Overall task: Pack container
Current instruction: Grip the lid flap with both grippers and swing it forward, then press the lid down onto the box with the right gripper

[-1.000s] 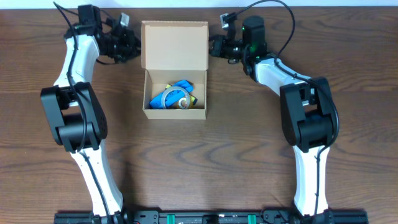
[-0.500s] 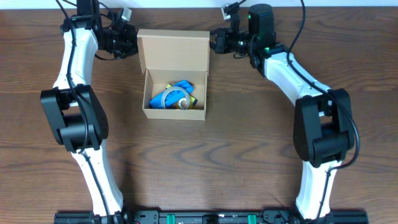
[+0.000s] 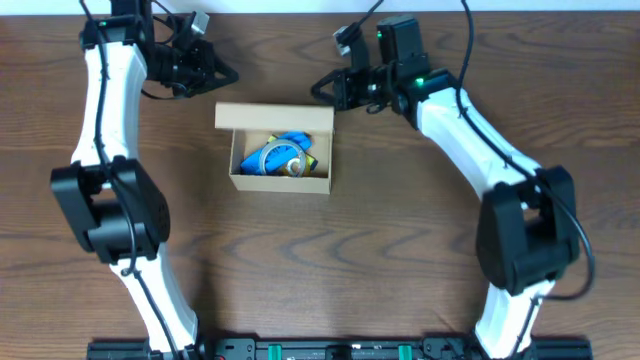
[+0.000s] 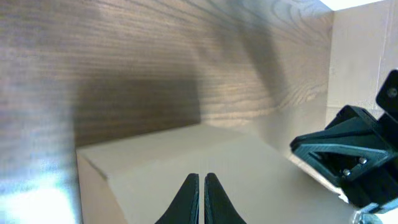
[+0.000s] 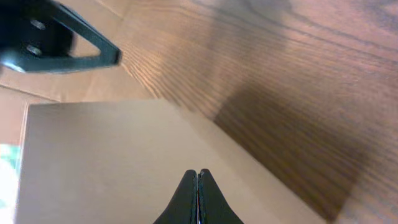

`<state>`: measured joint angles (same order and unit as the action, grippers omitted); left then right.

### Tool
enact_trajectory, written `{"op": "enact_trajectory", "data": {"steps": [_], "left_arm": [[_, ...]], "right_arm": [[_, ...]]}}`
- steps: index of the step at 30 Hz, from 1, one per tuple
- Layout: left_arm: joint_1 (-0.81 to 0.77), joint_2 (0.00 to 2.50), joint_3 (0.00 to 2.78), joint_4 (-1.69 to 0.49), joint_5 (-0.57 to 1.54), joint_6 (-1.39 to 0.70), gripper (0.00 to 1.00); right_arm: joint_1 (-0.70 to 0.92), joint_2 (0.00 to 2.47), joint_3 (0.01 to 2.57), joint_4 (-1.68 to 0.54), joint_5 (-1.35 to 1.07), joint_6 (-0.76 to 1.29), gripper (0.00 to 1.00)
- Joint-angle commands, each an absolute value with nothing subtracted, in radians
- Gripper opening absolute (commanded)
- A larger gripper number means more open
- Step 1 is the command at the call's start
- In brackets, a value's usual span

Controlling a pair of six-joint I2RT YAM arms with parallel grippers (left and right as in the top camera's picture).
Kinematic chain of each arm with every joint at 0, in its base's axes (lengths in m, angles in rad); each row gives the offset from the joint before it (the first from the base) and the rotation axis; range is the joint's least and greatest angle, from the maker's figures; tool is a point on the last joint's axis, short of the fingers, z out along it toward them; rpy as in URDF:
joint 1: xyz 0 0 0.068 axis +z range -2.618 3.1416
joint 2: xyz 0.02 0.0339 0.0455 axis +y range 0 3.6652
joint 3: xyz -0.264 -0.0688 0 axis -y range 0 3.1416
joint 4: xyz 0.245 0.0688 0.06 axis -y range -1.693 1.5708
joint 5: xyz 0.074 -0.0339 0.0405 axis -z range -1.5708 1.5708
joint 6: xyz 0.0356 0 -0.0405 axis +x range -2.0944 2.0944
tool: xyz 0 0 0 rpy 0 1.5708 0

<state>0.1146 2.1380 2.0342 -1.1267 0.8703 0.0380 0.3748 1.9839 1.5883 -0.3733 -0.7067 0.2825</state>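
Observation:
The tan cardboard container [image 3: 280, 181] sits mid-table with its flap lid [image 3: 275, 117] standing nearly upright over the back edge. Inside lie a clear tape roll [image 3: 270, 160] and a blue packet [image 3: 297, 139]. My left gripper [image 3: 226, 72] is shut and empty, just behind the lid's left end. My right gripper [image 3: 322, 87] is shut and empty, just behind the lid's right end. In the left wrist view the shut fingertips [image 4: 202, 180] point at the lid's tan back [image 4: 249, 168]. In the right wrist view the fingertips [image 5: 197, 175] do the same on the lid [image 5: 106, 155].
The wooden table [image 3: 400, 250] surrounds the container. The table's back edge and a pale wall strip [image 3: 280, 5] lie close behind both grippers. Each wrist view shows the other gripper across the lid, the right one [image 4: 348, 149] and the left one [image 5: 56, 37].
The lid has swung from lying flat open behind the container to nearly upright. Both grippers have moved up and forward behind it, and both arms have shifted.

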Motion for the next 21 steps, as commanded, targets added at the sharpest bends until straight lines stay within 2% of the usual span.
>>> {"op": "enact_trajectory", "data": {"steps": [1, 3, 10, 21], "left_arm": [[0.111, 2.088, 2.061, -1.177, 0.826, 0.076, 0.05], [0.111, 2.069, 2.061, -1.212, 0.789, 0.075, 0.05], [0.111, 2.006, 2.061, -1.347, 0.440, -0.022, 0.05], [0.111, 1.993, 2.061, -1.452, 0.184, -0.187, 0.05]], "right_arm": [[0.424, 1.890, 1.599, -0.440, -0.571, 0.227, 0.01], [0.453, 1.861, 1.603, -0.511, -0.509, 0.227, 0.01], [0.593, 1.842, 1.628, -0.701, -0.289, 0.257, 0.01], [0.724, 1.937, 1.628, -0.685, -0.131, 0.336, 0.01]]}}
